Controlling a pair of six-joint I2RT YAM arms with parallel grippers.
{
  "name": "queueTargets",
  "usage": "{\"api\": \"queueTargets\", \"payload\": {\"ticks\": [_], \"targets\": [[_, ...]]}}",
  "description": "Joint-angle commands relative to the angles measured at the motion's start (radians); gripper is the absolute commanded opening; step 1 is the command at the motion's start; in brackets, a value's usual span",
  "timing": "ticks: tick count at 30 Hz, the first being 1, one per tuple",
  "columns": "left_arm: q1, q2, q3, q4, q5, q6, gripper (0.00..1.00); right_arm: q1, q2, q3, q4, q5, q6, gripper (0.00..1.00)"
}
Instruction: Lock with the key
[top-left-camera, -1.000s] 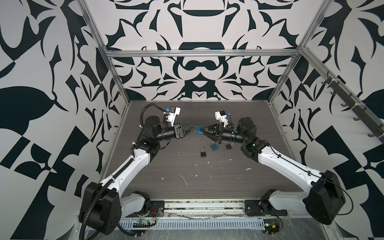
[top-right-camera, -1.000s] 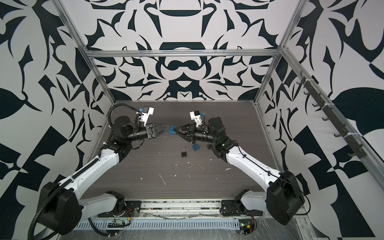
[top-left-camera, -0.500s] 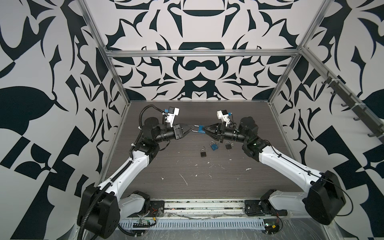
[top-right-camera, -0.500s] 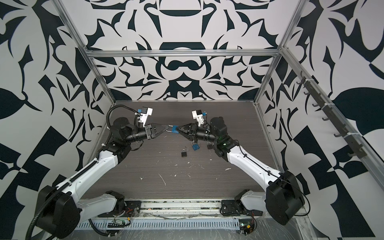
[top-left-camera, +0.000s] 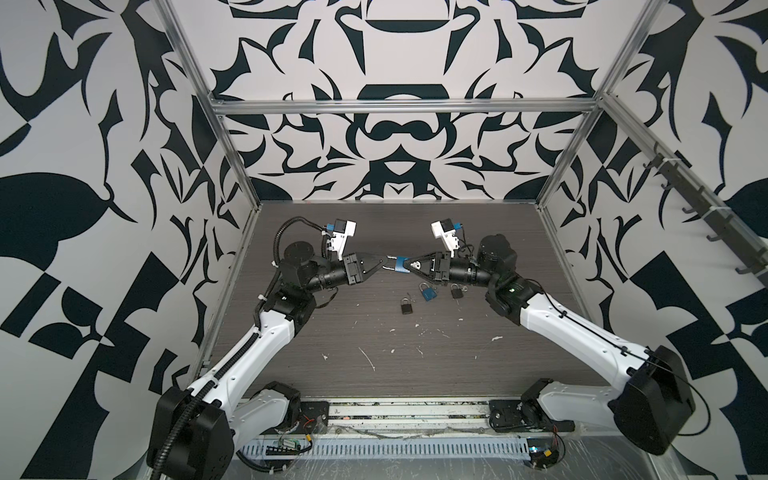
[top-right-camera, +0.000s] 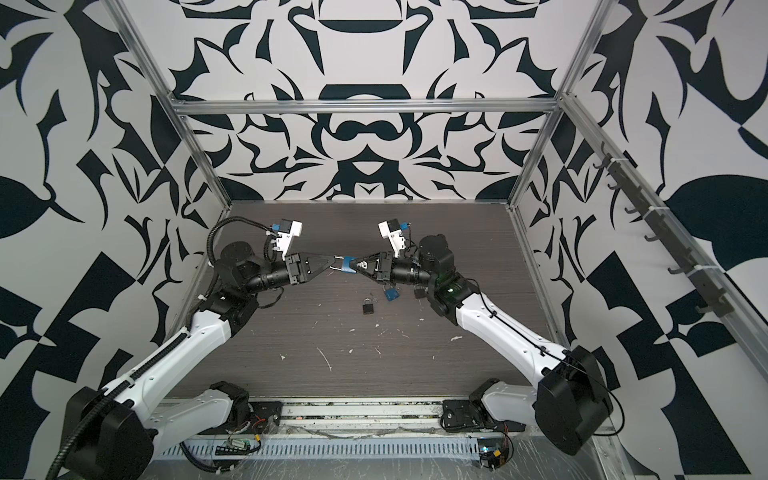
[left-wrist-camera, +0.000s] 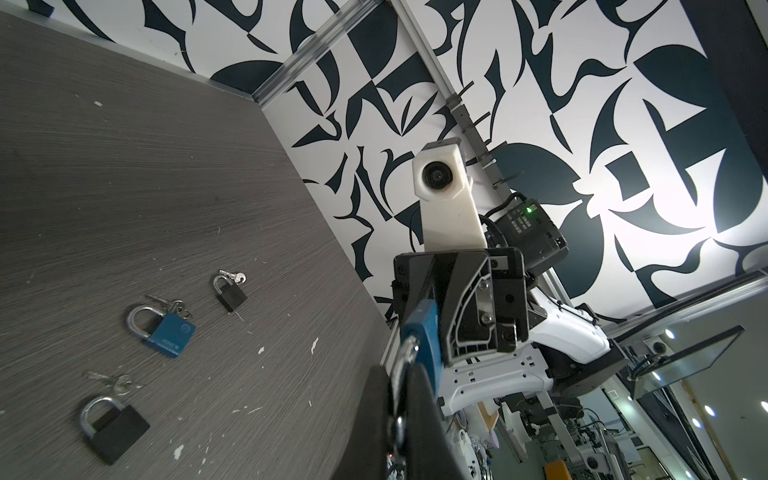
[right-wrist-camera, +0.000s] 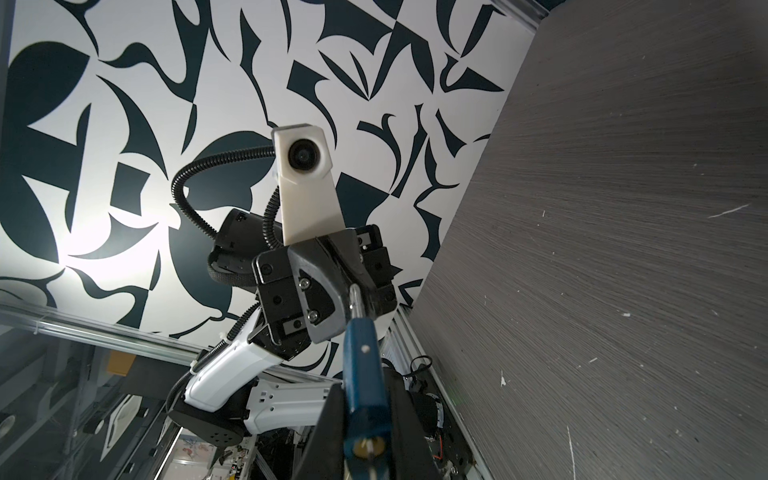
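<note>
Noted L gripper (top-left-camera: 380, 266) pinching silver steel shackle (right-wrist-camera: 355, 299), R gripper (top-left-camera: 409, 264) clamping blue rectangular metal padlock body (right-wrist-camera: 362, 361) mid-air; advise pressing shackle straight into body w/o twist.

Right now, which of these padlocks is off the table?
The blue padlock gripped between the left gripper and right gripper; the second blue padlock and two black padlocks lie on the table.

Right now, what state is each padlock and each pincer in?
held blue padlock: in the air between both pincers.
left pincer: shut on its shackle.
right pincer: shut on its body.
table blue padlock: lying flat, shackle closed.
left black padlock: lying flat, shackle closed.
right black padlock: lying flat, shackle closed.
</note>
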Motion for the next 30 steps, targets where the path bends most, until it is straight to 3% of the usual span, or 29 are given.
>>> {"api": "queueTargets", "payload": {"ticks": [1,14,30], "targets": [[-0.001,-0.04,-0.003,0.059,-0.002,-0.019,0.0,0.0,-0.03,0.043,-0.066,0.014,-0.087,0.0],[-0.055,-0.026,0.01,0.102,0.012,-0.032,0.0,0.0,-0.034,0.049,-0.045,0.04,-0.105,0.0],[-0.134,0.019,0.013,0.161,0.008,-0.036,0.0,0.033,0.064,0.083,0.086,0.032,-0.066,0.0]]}}
